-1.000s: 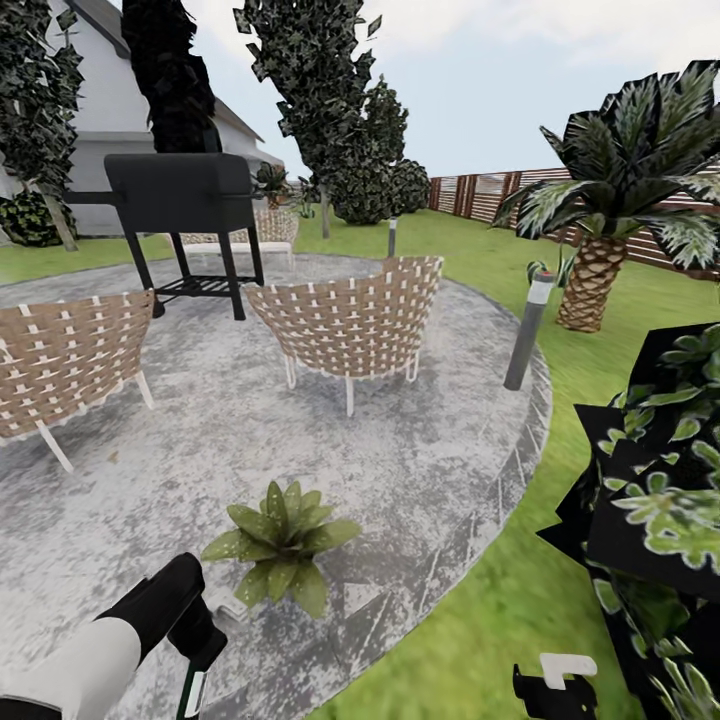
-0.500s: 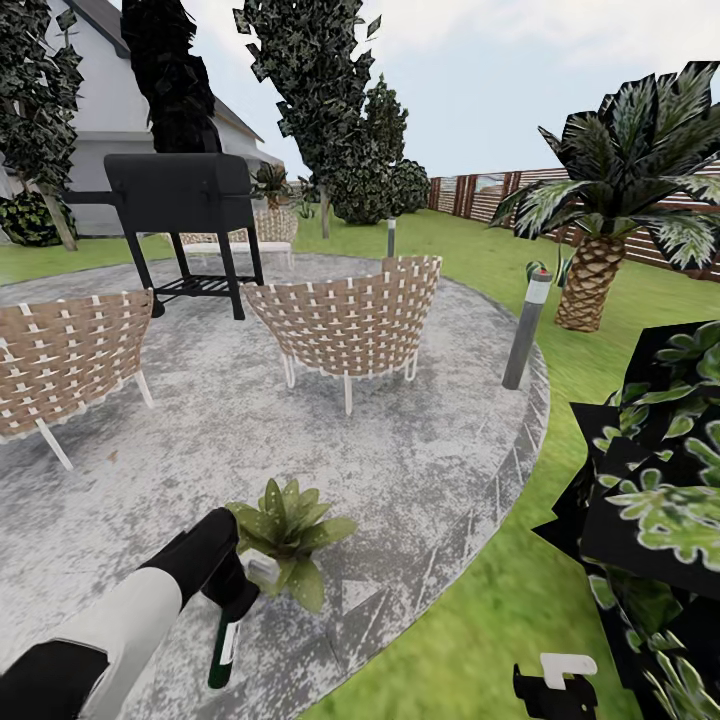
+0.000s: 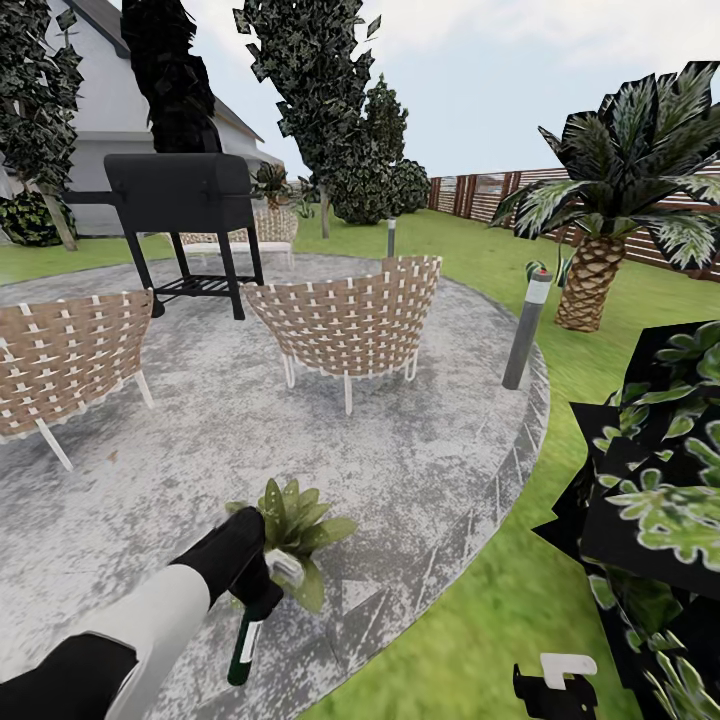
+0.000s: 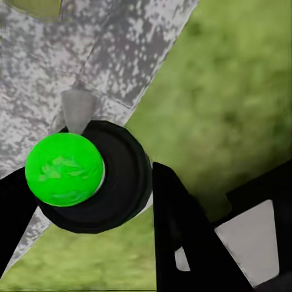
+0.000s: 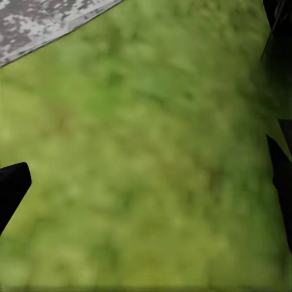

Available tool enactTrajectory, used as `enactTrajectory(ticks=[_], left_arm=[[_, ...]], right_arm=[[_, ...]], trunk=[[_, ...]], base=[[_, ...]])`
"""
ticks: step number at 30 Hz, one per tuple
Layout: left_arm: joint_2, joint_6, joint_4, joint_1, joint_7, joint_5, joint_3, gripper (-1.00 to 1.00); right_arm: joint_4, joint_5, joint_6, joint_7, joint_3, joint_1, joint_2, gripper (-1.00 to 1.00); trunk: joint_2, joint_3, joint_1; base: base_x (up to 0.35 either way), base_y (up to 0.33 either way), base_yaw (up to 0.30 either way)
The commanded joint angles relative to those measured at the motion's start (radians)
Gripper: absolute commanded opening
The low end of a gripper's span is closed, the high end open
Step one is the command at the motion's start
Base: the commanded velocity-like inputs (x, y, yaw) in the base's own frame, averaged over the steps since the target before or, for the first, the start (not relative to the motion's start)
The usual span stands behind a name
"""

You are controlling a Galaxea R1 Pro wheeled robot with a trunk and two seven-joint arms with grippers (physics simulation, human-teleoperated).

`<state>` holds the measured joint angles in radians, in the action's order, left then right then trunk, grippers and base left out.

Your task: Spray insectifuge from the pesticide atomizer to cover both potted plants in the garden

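You're in a home back garden. Round grey paved patio (image 3: 420, 470) fills the middle of the frame, green lawn (image 3: 480, 620) around it. Two woven chairs (image 3: 350, 325) stand on the paving; a black barbecue grill (image 3: 180, 200) sits behind them, upper left. A grey house (image 3: 100, 150) with pitched roof shows at the far upper left behind tall trees (image 3: 320, 90). A brown slatted wooden fence (image 3: 480, 195) runs along the right horizon behind a palm (image 3: 620, 180). A grey bollard light (image 3: 527, 330) stands at the patio's edge. A small spiky potted plant (image 3: 295, 525) sits on the paving, lower centre. Open sky above.
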<state>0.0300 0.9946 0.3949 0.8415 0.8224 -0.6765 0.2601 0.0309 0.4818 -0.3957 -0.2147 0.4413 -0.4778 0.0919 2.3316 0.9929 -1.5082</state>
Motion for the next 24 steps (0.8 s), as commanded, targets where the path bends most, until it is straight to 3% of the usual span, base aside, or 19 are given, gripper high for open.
enactTrajectory(ticks=[1,3,8,9,11,16,24], left_arm=[[-0.003,0.002,0.001,0.0,0.011,-0.008,0.002,-1.0],[-0.016,0.001,0.0,-0.002,0.011,-0.008,0.001,-1.0],[-0.092,-0.012,-0.001,-0.005,0.012,-0.003,0.001,-1.0],[-0.095,-0.012,-0.001,-0.005,0.012,-0.004,0.0,-1.0],[-0.09,-0.011,0.0,-0.005,0.012,-0.006,-0.002,-1.0],[-0.048,-0.005,0.012,-0.004,0.009,-0.012,-0.004,-1.0],[-0.044,-0.013,-0.002,-0.018,0.006,-0.01,-0.002,-1.0]], right_arm=[[-0.002,0.011,-0.003,-0.005,0.007,-0.001,0.0,1.0],[-0.002,0.011,-0.003,-0.005,0.007,-0.001,0.001,1.0],[-0.002,0.011,-0.003,-0.005,0.007,-0.001,0.001,1.0],[-0.002,0.011,-0.003,-0.005,0.007,-0.001,0.0,1.0],[-0.002,0.01,-0.003,-0.005,0.007,-0.001,0.001,1.0],[-0.002,0.01,-0.003,-0.005,0.007,-0.001,-0.001,1.0],[-0.002,0.011,-0.003,-0.003,0.006,-0.001,-0.001,1.0]], trunk=[[0.0,0.001,0.0],[0.0,0.001,0.0],[0.0,0.001,0.0],[0.0,0.001,0.0],[0.0,0.001,0.0],[0.0,0.001,0.0],[0.0,0.001,0.0]], base=[[0.0,0.0,0.0],[0.0,0.0,0.0],[0.0,0.0,0.0],[0.0,0.0,0.0],[0.0,0.0,0.0],[0.0,0.0,0.0],[0.0,0.0,0.0]])
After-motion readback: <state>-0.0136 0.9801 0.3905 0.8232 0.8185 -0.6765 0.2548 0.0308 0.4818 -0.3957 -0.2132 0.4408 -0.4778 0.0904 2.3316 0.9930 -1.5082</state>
